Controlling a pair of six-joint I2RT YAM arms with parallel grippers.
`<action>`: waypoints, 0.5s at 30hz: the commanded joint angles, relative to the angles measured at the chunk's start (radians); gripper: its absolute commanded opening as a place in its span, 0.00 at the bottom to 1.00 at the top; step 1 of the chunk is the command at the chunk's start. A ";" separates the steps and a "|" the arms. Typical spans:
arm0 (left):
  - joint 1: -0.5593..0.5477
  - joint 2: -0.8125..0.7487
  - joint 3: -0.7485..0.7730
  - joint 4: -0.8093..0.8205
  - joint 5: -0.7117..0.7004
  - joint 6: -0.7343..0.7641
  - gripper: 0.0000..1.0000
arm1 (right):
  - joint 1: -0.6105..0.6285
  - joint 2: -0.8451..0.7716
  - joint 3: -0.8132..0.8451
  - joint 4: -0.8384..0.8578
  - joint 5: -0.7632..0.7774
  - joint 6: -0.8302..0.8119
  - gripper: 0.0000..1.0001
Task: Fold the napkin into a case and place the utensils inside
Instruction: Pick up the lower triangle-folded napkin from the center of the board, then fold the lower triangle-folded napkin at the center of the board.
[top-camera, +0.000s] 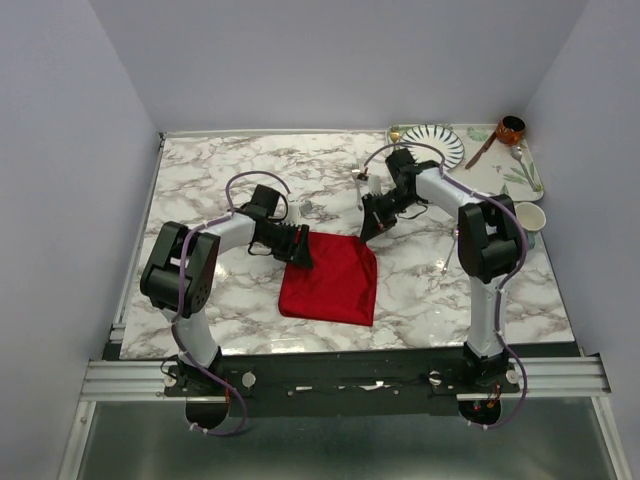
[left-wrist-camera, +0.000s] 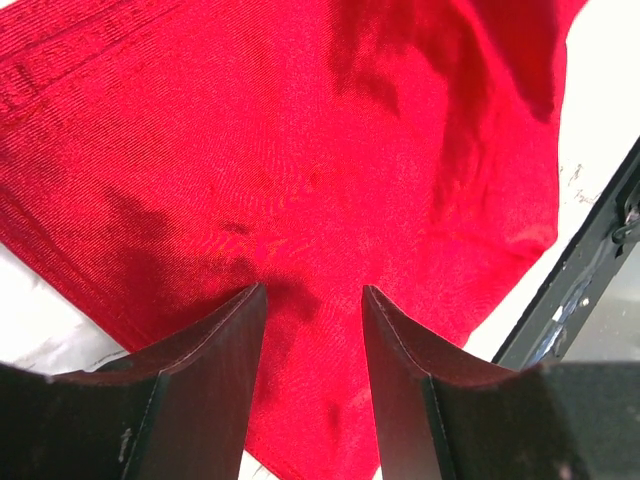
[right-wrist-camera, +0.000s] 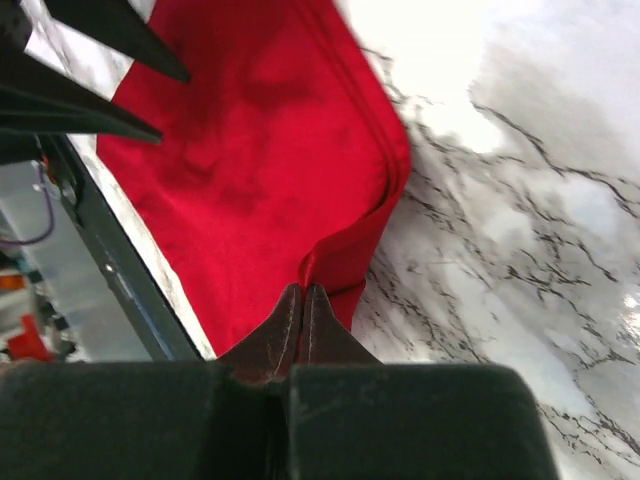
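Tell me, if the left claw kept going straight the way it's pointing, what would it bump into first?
Most likely the red napkin. The left claw is open and aimed straight at the cloth, which fills its view just beyond the fingertips; the exact gap is unclear.

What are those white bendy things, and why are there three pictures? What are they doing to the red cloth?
Those are two robot arms bolted to a marble table. Each ends in a pincer with two fingers. The big picture comes from a camera up high, looking down. The other two come from small cameras on the arms' wrists, so you see each arm's own fingers close up.

In the middle lies a red napkin, already folded over. The right pincer is shut, and it seems to pinch the napkin's corner. The left pincer is open, right above the cloth, holding nothing.

At the far right corner sits a tray with a plate, a small brown pot and some cutlery. A cup stands beside it.
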 joint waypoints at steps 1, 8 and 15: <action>-0.007 0.043 0.016 -0.012 -0.055 -0.013 0.57 | 0.050 -0.069 -0.029 -0.020 0.060 -0.104 0.01; -0.005 0.061 0.024 -0.015 -0.064 -0.030 0.55 | 0.113 -0.106 -0.107 -0.001 0.123 -0.184 0.01; -0.007 0.086 0.036 -0.012 -0.069 -0.052 0.54 | 0.155 -0.144 -0.242 0.070 0.208 -0.239 0.01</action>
